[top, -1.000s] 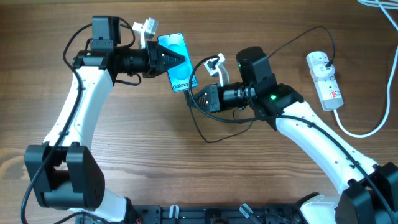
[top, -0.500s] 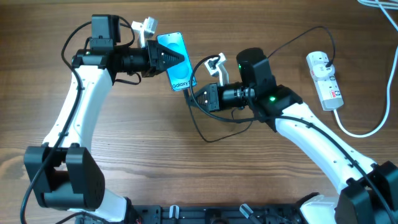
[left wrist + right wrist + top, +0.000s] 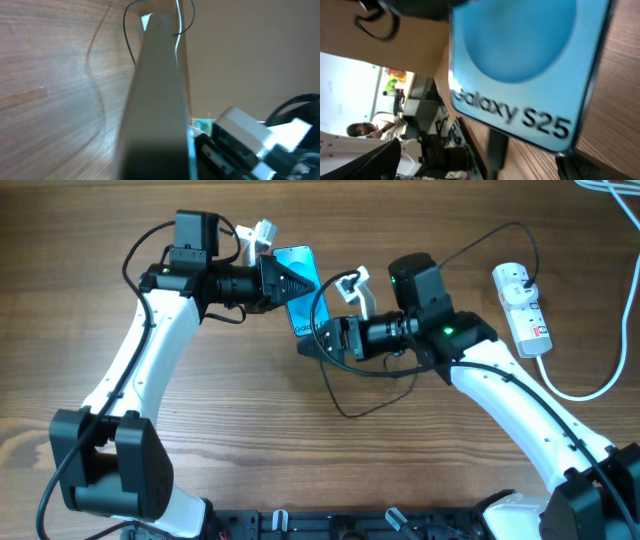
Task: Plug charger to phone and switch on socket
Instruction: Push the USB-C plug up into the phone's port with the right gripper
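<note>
Between two arms [image 3: 150, 350]: one phone [image 3: 303, 290], one charger [image 3: 340, 395]; apart, one socket [image 3: 522, 310].

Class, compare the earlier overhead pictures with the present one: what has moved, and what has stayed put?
The left fingers, gripping the phone throughout, carried it to the right and slightly down. The right fingers barely moved, and they now sit at the phone's lower end. The socket and its white cord stayed where they were.

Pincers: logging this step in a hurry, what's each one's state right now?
Left pincer: closed on the small white-edged, blue-screened smartphone.
Right pincer: open; its tip is at the smartphone's lower end.
</note>
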Motion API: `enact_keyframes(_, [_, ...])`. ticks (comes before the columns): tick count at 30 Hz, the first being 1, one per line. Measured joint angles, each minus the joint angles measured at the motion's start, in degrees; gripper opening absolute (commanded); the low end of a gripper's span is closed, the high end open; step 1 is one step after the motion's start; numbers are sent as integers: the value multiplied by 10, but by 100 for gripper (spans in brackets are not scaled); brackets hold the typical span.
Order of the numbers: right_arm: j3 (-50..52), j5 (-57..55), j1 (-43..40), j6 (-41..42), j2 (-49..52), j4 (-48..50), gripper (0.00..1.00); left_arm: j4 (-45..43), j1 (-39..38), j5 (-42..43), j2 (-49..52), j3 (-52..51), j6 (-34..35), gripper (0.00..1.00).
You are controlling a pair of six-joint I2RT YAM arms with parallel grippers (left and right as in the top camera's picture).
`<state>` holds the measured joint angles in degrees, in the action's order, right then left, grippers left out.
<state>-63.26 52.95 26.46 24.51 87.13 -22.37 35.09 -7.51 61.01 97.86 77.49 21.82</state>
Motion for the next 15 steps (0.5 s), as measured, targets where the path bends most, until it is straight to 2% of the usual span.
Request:
enact_keyframes(1, [0,-1,0,-7,0,-6,92,0,2,4,0,-1,7,4])
enact_keyframes(2, [0,-3,0,-13,0,-9,80,0,5,7,0,-1,14,4])
enact_keyframes(3, [0,-3,0,-18,0,-8,66,0,7,10,0,-1,17,4])
enact_keyframes(4, [0,-4,0,-18,0,-8,47,0,8,14,0,-1,19,4])
enact_keyframes(5, [-1,-5,0,-21,0,-8,36,0,9,20,0,-1,21,4])
enact_keyframes(6, [-2,-5,0,-19,0,-8,32,0,9,26,0,-2,23,4])
enact_keyframes(9, [-2,-5,0,-9,0,-8,31,0,9,40,0,-2,25,4])
enact_keyframes(13, [-3,-1,0,-1,0,-8,5,0,9,42,0,-2,25,4])
enact_keyframes(15, [-4,5,1,3,0,-5,4,-2,9,43,0,-2,25,4])
